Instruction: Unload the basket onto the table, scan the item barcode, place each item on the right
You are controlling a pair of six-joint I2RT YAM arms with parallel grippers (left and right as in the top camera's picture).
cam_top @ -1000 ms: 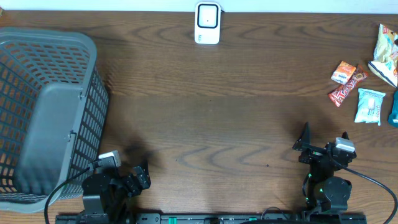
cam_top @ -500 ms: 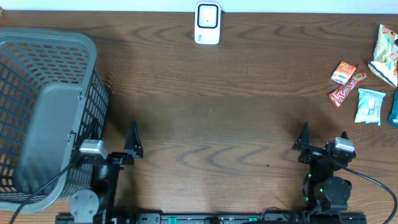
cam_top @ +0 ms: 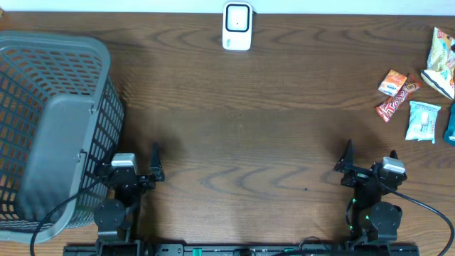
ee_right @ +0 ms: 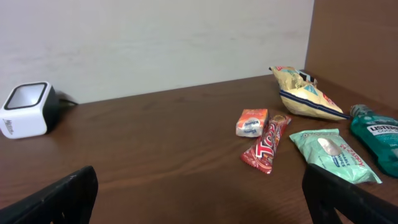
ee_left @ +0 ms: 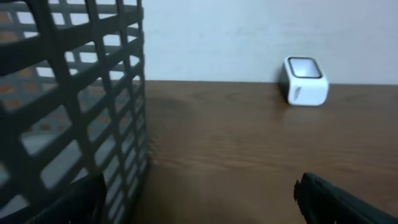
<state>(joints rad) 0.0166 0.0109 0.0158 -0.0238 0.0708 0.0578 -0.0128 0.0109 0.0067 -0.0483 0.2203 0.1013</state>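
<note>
Dark wood table [cam_top: 249, 107]: barcode scanner [cam_top: 237, 26] at far edge, grey basket [cam_top: 50, 128] left, snack packets [cam_top: 424, 119] right. Jaws wide apart and empty on left gripper [ee_left: 200, 186] and right gripper [ee_right: 199, 177].

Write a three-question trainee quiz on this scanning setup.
1. True or false: the left gripper or the right gripper holds an item.
2. Where do the snacks lie? A) beside the left arm; B) on the table's right side, towards the far edge; C) mid-table.
3. What stands at the far edge, mid-table?
Key: 1 false, both are open and empty. 2 B. 3 the scanner.
</note>
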